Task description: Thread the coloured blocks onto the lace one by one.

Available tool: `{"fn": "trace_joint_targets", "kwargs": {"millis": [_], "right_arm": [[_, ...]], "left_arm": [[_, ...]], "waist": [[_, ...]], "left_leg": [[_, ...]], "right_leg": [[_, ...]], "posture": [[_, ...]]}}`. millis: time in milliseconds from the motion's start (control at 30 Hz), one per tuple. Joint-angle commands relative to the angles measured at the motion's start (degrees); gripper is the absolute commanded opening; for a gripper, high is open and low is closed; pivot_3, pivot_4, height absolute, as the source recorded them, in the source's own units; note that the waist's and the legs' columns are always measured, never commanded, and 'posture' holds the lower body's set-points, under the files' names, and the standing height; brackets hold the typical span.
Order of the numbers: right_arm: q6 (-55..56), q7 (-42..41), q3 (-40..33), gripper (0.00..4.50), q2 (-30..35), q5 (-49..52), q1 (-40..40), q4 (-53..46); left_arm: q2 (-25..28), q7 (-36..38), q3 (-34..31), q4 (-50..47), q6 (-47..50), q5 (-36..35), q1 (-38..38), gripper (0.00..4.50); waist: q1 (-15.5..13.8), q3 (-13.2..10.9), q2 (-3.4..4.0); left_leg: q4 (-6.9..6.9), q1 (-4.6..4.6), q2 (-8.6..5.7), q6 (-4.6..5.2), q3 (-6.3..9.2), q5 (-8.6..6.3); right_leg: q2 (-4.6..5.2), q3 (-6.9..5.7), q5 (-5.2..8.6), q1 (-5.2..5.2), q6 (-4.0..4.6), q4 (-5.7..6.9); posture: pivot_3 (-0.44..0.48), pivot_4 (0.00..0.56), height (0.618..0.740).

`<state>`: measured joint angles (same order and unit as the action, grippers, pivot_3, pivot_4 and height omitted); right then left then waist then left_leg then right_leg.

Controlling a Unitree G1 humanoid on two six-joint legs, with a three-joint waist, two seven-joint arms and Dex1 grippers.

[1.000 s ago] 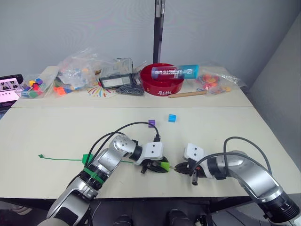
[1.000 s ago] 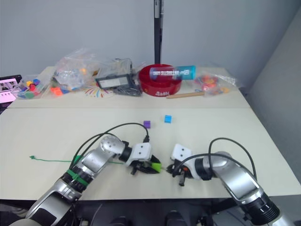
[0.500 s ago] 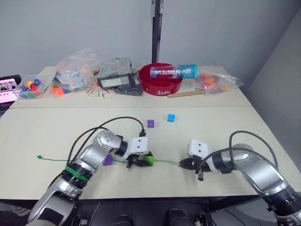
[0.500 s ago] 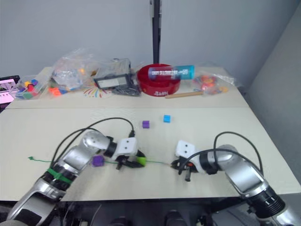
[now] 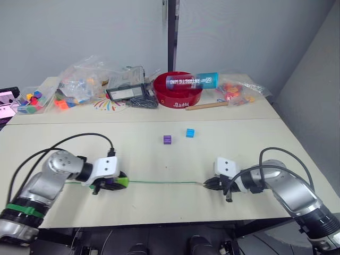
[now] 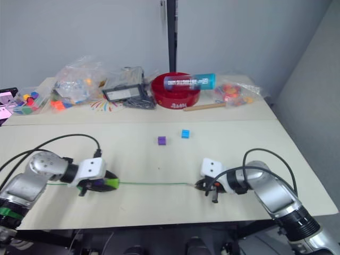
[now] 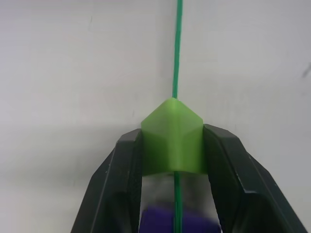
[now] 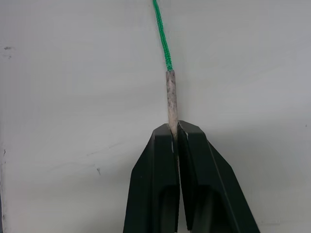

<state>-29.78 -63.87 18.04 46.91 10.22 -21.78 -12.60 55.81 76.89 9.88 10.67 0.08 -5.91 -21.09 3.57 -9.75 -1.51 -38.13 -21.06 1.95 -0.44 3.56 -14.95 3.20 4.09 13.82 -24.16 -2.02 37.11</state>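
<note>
Left gripper (image 7: 172, 145) clamped on light green block (image 7: 172, 141) threaded on lace (image 5: 159, 182); right gripper (image 8: 174, 133) pinches lace tip (image 8: 170, 99), near bench (image 5: 159, 154) front edge.

The pale table (image 5: 64, 138) bears a purple block (image 5: 167, 139), a blue block (image 5: 189, 133) (just beside) and a red bowl (image 5: 177, 97).

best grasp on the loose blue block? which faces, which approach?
Take the blue block across two opposite side faces, coming from above. It sits flat on the table, apart from the purple block, so there looks to be room for the fingers beside it.
</note>
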Motion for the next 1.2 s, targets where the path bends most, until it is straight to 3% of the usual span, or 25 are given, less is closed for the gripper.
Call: {"fn": "trace_joint_targets", "kwargs": {"millis": [33, 400, 433, 667, 833, 967, 1100, 1200], "right_arm": [[1.12, -0.64, -0.2, 0.0, -0.32, -0.38, -1.12, -0.38], [-0.15, -0.24, 0.16, 0.0, -2.7, 0.06, -2.81, -1.48], [-0.41, -0.11, 0.22, 0.0, -3.02, 0.09, -3.02, -1.54], [-1.87, 0.29, 0.43, 0.0, -3.91, 0.53, -3.19, -2.79], [-3.65, 1.21, 1.2, 0.0, -5.57, 0.38, -4.04, -3.27], [-5.41, 2.65, 2.72, 0.0, -7.81, -0.38, -5.27, -3.53], [-7.0, 4.44, 4.48, 0.0, -9.78, -1.2, -6.57, -3.39], [-8.65, 5.82, 6.1, 0.0, -11.39, -2.34, -8.08, -2.98]], "left_arm": [[1.19, -0.18, 0.94, 6.16, -2.0, 3.5, 1.95, 1.35], [-2.39, 0.73, -0.45, 12.13, -6.37, 0.88, 0.91, 1.35], [-2.77, 0.86, -0.71, 12.26, -6.83, 0.58, 0.8, 2.15], [-2.55, 3.7, -2.84, 5.41, -1.63, -3.37, -0.85, 4.26], [-1.63, 8.06, -4.2, -3.84, 8.37, -8.79, -5.2, 4.26], [-4.85, 5.54, -2.94, -11.85, 15.49, -11.31, -6.94, 4.26], [-10.38, 0.88, -0.15, -16.44, 18.39, -10.58, -6.87, 4.26], [-17.62, -4.11, 4.25, -14.95, 17.0, -7.03, -8.42, 4.26]], "waist": [[-0.01, 0.02, 0.04], [0.01, 0.36, 0.62], [-0.09, 0.36, 0.62], [-0.36, 0.34, 0.59], [-0.92, 0.09, 0.16], [-1.04, 0.06, 0.12], [-1.1, 0.06, 0.1], [-1.14, 0.06, 0.1]], "left_leg": [[0.0, 0.0, 0.0, 0.0, 0.0, 0.0], [0.0, 0.08, -0.01, 0.0, -0.03, 0.0], [0.0, 0.07, -0.01, 0.0, -0.03, 0.0], [0.0, -0.08, -0.02, 0.03, -0.03, -0.02], [0.0, -0.23, -0.02, 0.05, -0.01, -0.03], [-0.02, -0.23, -0.04, 0.04, -0.01, -0.03], [-0.02, -0.24, -0.04, 0.05, 0.01, -0.03], [-0.06, -0.23, -0.04, 0.04, 0.01, -0.03]], "right_leg": [[0.0, 0.0, 0.0, 0.01, 0.0, 0.0], [-0.02, 0.04, 0.0, 0.04, 0.0, 0.08], [-0.02, 0.04, 0.0, 0.04, 0.0, 0.08], [0.01, 0.03, 0.01, -0.06, -0.02, 0.02], [0.0, 0.0, 0.01, -0.18, -0.02, -0.01], [0.03, 0.0, 0.02, -0.16, -0.03, -0.02], [0.03, -0.01, 0.02, -0.16, -0.04, -0.02], [0.03, 0.0, 0.01, -0.15, -0.03, -0.02]], "posture": [[0.0, 0.15, 0.731], [0.0, 0.15, 0.731], [0.0, 0.15, 0.731], [0.0, 0.15, 0.731], [0.0, 0.15, 0.731], [0.0, 0.15, 0.731], [0.0, 0.15, 0.731], [0.0, 0.15, 0.731]]}}
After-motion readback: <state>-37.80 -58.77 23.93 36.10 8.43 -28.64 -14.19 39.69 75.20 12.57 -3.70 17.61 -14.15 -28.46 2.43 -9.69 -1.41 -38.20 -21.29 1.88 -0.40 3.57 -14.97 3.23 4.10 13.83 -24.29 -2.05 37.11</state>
